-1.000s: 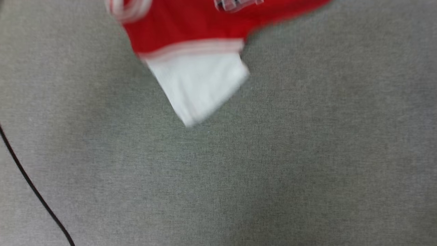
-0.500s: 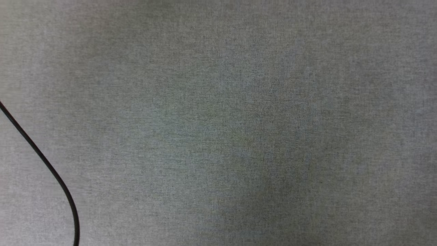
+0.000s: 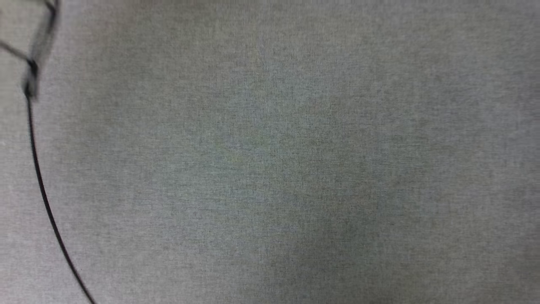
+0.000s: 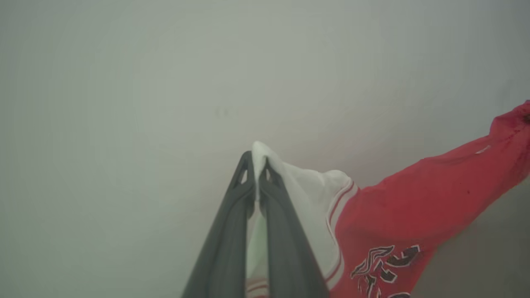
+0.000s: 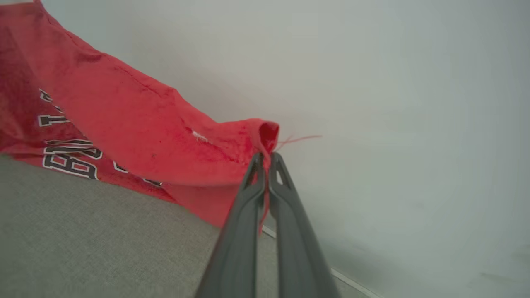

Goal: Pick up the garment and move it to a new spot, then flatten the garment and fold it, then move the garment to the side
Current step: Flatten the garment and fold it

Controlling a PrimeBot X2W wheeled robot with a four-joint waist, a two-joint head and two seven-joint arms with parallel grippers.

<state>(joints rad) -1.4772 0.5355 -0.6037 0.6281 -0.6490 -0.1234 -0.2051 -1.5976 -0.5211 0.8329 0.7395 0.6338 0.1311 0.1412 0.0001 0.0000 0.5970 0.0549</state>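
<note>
Head view cable (image 3: pixel 39 177), wrist views garment (image 4: pixel 393 207) pinched

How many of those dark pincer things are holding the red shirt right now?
2. The left gripper, jaws shut, pinches the garment by its white sleeve; the right gripper, jaws shut, pinches a red edge.

Right tool (image 5: pixel 267 155) clamped on red garment (image 5: pixel 136 124)
</note>
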